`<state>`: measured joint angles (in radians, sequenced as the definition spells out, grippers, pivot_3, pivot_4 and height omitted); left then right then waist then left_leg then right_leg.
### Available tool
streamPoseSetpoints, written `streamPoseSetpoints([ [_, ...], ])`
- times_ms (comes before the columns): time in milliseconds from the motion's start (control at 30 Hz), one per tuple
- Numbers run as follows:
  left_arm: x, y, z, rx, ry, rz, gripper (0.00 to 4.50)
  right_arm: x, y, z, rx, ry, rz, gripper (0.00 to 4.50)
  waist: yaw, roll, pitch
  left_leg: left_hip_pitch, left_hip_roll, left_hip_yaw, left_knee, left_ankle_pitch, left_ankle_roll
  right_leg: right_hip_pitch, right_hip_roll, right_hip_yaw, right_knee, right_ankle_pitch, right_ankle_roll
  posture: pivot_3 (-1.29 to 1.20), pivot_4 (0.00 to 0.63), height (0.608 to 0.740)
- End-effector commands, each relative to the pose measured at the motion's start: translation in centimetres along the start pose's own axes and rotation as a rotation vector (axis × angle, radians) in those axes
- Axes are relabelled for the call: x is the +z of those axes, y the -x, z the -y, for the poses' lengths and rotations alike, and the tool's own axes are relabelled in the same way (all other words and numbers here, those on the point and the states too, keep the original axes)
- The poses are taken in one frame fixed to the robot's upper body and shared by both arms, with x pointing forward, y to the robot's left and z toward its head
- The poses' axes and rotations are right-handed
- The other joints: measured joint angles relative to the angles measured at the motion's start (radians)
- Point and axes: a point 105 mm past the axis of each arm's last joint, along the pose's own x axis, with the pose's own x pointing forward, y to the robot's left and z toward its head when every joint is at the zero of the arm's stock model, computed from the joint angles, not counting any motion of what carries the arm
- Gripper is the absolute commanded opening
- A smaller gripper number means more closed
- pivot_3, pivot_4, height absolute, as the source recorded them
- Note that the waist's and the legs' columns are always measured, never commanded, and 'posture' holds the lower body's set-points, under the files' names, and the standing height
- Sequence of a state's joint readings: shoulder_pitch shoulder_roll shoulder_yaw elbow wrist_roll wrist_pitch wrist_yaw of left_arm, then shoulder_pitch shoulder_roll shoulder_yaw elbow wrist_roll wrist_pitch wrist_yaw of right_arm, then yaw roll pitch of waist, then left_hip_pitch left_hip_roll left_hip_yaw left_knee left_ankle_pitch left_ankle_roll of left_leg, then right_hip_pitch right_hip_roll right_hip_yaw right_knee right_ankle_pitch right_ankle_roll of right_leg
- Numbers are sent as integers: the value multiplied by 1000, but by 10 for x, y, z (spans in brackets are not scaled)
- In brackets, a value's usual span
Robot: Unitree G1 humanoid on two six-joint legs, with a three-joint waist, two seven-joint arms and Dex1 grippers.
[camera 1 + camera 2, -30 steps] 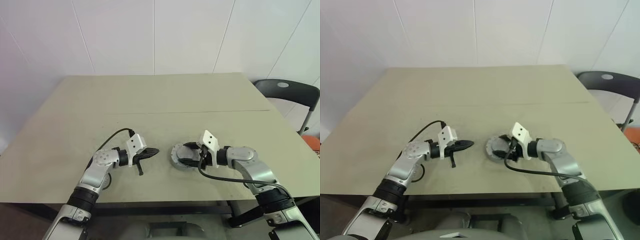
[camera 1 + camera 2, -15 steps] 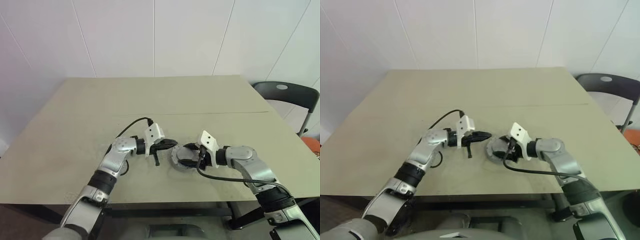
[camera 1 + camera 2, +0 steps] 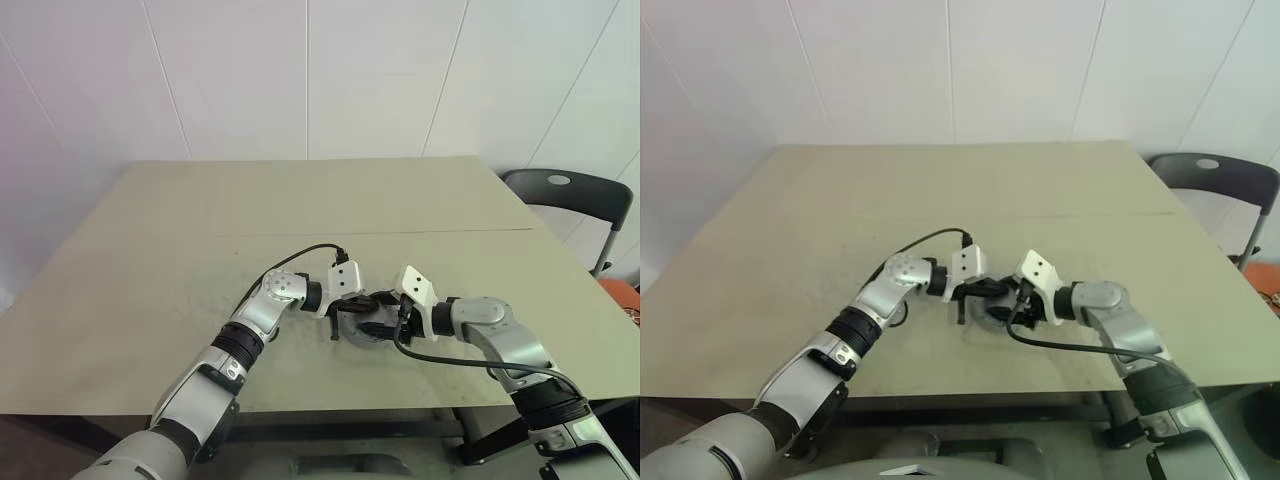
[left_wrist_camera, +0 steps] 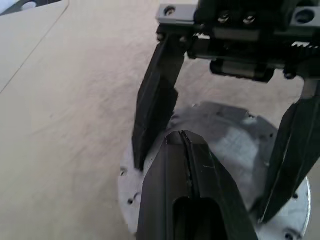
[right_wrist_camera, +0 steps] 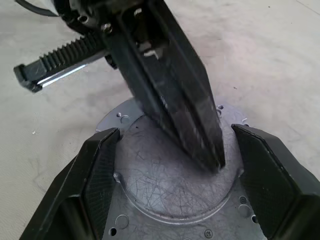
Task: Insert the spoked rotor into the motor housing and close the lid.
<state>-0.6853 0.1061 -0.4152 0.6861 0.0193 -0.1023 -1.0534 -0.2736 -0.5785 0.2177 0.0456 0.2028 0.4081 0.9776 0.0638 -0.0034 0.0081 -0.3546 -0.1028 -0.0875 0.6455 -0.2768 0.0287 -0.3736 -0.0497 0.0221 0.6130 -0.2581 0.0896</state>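
Motor housing [image 3: 366, 325], a flat round piece of silver-grey metal, lies on the pale olive worktop [image 3: 180, 250] near its front edge. In the left eye view the left tool [image 3: 372, 309] reaches over the housing from one side and the right tool [image 3: 383, 320] meets it from the other, so the two black-fingered heads crowd the disc and hide most of it. A dark chair [image 3: 572, 195] stands well off beyond the worktop's right corner.

The left wrist view brings out the housing's pale flange with small screw holes at its rim. The left tool's two black fingers are pressed together into one blunt wedge over the housing's top, holding nothing. Facing it, the right tool's long, flat fingers [image 4: 155, 100] stand wide apart, one on each side of the housing.

The right wrist view gives the surface best: a raised round centre of dull, finely scratched metal [image 5: 170, 180] inside a notched flange with screw holes. The right tool's broad matte fingers flank that centre on both sides; whether they touch it I cannot tell. The left tool's closed tip [image 5: 212, 157] comes down on the raised centre.
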Motion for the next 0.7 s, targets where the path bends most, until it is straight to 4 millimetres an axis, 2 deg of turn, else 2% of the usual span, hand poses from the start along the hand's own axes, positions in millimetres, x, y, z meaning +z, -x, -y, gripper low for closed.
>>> streamPoseSetpoints([
  [33, -32, -1, 23, -117, 51, -131, 0, -35, -2, -2, -12, -121, -106, 3921, 0, 0, 0, 0, 0, 0, 0, 0, 0, 0, 0, 0, 0, 0, 0, 0, 0, 740],
  [100, -38, 2, 29, -150, 61, -166, 0, -32, -1, 0, -18, -118, -97, 4485, 0, 0, 0, 0, 0, 0, 0, 0, 0, 0, 0, 0, 0, 0, 0, 0, 0, 740],
  [333, -42, 6, 27, -136, 58, -195, 0, -36, 6, 12, -57, -152, -113, 4485, 0, -1, 0, 0, 0, 0, 1, 0, 0, 1, 0, 0, 0, -1, 0, 0, 0, 740],
  [467, -42, 7, 28, -134, 63, -194, 0, -41, 20, 10, -43, -210, -117, 4485, 3, -1, 0, 0, 0, 0, 1, 0, 0, 1, 0, 0, 0, -1, 0, 0, 0, 740],
  [700, -44, 9, 30, -141, 59, -209, 0, -33, 44, 8, -9, -306, -36, 4485, 4, -4, 1, -1, 0, 1, 1, -2, 3, 1, -2, 0, -2, -1, 2, 0, 0, 740],
])
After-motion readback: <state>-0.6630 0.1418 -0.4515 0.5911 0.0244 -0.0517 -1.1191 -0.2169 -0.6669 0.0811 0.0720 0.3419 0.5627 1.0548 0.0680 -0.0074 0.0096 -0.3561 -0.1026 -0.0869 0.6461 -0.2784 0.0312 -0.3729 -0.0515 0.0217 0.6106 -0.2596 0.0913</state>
